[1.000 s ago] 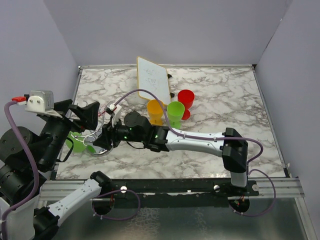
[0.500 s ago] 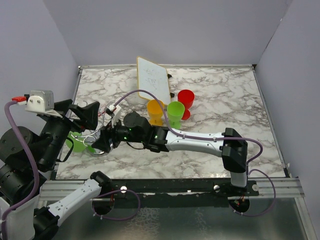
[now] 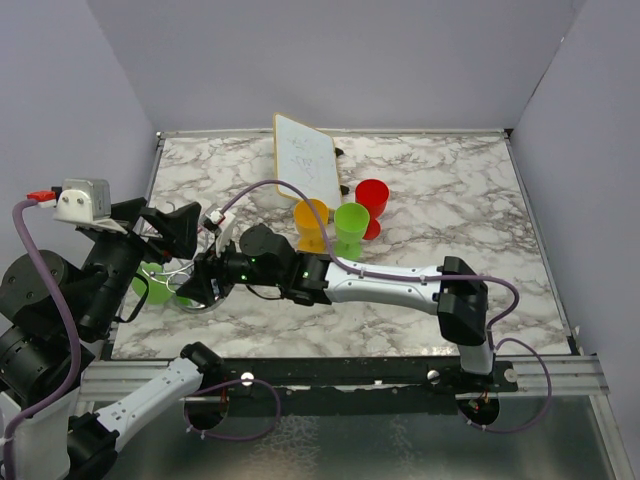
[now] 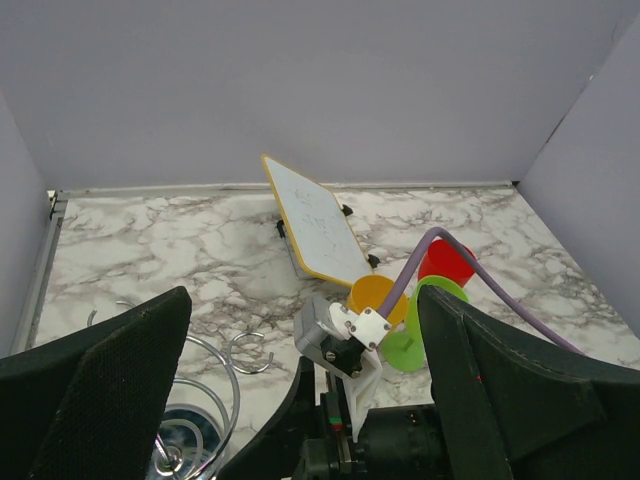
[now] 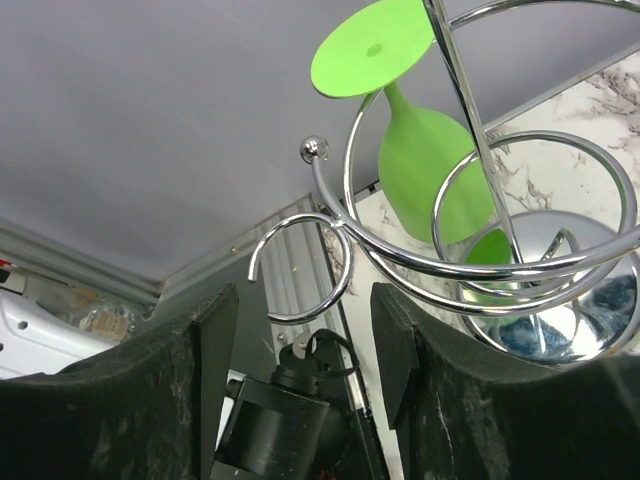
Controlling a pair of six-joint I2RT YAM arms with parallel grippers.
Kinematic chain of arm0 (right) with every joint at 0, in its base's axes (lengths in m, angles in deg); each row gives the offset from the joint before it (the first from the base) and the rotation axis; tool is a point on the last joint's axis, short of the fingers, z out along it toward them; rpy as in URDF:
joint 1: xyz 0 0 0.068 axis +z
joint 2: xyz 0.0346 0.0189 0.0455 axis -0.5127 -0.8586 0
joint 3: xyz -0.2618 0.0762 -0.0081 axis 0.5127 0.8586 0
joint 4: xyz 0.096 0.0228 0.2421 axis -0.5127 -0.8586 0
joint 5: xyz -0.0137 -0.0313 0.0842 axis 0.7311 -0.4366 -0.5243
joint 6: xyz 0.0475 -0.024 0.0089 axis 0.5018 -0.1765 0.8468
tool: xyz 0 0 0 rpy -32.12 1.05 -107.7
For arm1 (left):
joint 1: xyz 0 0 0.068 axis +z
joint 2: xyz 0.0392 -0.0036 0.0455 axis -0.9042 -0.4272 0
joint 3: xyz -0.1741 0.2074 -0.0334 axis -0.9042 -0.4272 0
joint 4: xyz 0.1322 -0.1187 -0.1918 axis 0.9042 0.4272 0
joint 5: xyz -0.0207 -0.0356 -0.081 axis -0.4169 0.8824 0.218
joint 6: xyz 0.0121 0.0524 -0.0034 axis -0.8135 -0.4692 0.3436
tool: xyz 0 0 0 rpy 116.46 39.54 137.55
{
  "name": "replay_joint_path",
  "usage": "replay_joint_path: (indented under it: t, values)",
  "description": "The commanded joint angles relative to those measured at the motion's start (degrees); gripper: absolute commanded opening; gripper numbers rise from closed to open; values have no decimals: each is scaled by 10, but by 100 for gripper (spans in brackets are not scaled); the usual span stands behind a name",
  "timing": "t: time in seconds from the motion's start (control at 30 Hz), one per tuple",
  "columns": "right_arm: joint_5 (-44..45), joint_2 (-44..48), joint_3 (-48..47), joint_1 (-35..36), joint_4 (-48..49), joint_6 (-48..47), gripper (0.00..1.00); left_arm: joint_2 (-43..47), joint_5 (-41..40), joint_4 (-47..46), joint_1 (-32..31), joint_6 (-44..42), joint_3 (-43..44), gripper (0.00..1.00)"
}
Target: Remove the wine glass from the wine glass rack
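The rack (image 3: pixel 183 287) stands at the left side of the table (image 3: pixel 440 180), close to its left edge and the left wall (image 3: pixel 70 130). The green glass (image 5: pixel 428 165) hangs upside down from one of the rack's wire arms, foot up and bowl down. In the right wrist view it is on the far side of the stem. From above it shows as a green patch on the rack's left, the side nearest the table edge, so there is little room past it.

The right gripper (image 5: pixel 300 310) reaches across from the right and sits high at the rack's right side. Its fingers (image 5: pixel 130 400) are apart, and a small wire loop shows between them. I cannot tell whether they touch the wire. The larger wire curls and the mirror base (image 5: pixel 560 300) lie between this gripper and the glass.

The left gripper (image 4: pixel 305 300) hangs above the rack, a little behind it, with its fingers (image 4: pixel 110 400) spread wide. The wire curls show at the lower left of its view.

Behind the right arm stand the orange cup (image 3: pixel 311 222), green cup (image 3: pixel 351 226) and red cup (image 3: pixel 372 198), close together. The tilted board (image 3: pixel 305 158) is behind them near the back edge. The marble to the right of the cups and along the near edge lies bare.
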Motion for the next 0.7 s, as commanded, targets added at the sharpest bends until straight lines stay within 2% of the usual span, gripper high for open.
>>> replay_joint_path:
  t: [0.0,0.3,0.67]
  values:
    - [15,-12,-14,6,-9,-5,54,2,-10,3,-2,2,10,98]
    - [45,-7,-11,6,-23,-23,42,3,-8,5,-3,5,8,98]
    - [102,32,16,6,-33,-70,37,0,-7,4,-2,10,7,98]
